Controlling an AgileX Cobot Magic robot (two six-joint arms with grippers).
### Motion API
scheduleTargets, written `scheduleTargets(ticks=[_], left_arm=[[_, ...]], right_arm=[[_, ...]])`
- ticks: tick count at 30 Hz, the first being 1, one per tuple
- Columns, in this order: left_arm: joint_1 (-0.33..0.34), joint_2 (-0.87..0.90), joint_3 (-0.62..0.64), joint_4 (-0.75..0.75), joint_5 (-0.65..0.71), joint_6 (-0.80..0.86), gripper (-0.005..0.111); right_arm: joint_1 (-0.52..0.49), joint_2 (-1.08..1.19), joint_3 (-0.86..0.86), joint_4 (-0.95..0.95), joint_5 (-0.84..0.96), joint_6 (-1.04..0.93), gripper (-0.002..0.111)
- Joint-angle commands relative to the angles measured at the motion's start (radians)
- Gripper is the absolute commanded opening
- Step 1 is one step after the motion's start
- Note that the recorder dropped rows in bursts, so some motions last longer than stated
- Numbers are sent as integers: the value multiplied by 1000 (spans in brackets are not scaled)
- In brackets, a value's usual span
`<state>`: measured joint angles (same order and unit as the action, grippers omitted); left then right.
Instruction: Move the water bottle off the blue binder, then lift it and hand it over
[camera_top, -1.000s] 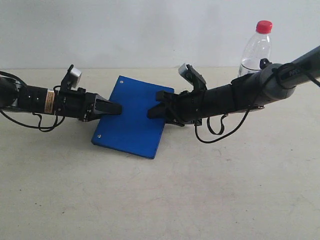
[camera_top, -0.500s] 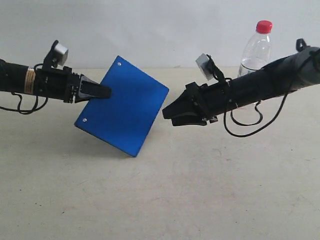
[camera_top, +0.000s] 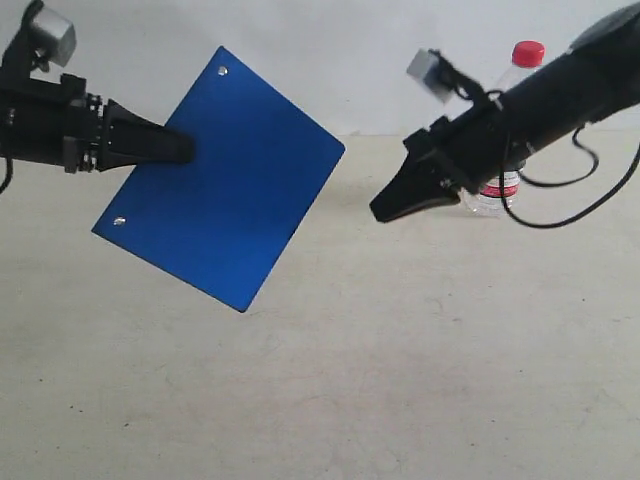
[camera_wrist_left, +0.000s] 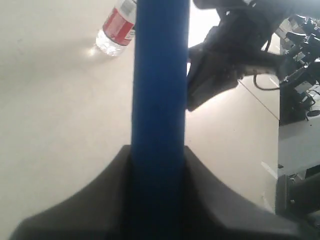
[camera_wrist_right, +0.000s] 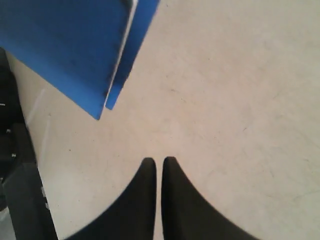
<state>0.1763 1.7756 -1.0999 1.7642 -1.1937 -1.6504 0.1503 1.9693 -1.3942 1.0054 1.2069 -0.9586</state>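
The blue binder (camera_top: 230, 190), flat on the desk (camera_top: 400, 380) a second ago, now hangs tilted well above it, clamped at its riveted edge by the left gripper (camera_top: 178, 149); the right gripper (camera_top: 385, 210), jaws pressed together and empty, has drawn back from the opposite edge and risen; the water bottle (camera_top: 524, 58) stands upright near the desk's far edge toward the right corner, unmoved; judging by this, only the handover remains.
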Motion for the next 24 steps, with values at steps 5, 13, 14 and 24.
scheduleTargets(ticks=[5,13,14,24], left_arm=[[0,-328,261,-20,-6,12,4],[0,-621,490,-110,248,69,4],[0,-621,490,-140,250,73,4],[-4,-577,446,-602,130,314,4]], right_arm=[[-7,-458,82,-314,-92,302,0],[-7,-1005,231,-777,-435,742,0],[-7,-1050,242,-838,-449,790,0],[-7,-1157,280,-962,-346,848,0]])
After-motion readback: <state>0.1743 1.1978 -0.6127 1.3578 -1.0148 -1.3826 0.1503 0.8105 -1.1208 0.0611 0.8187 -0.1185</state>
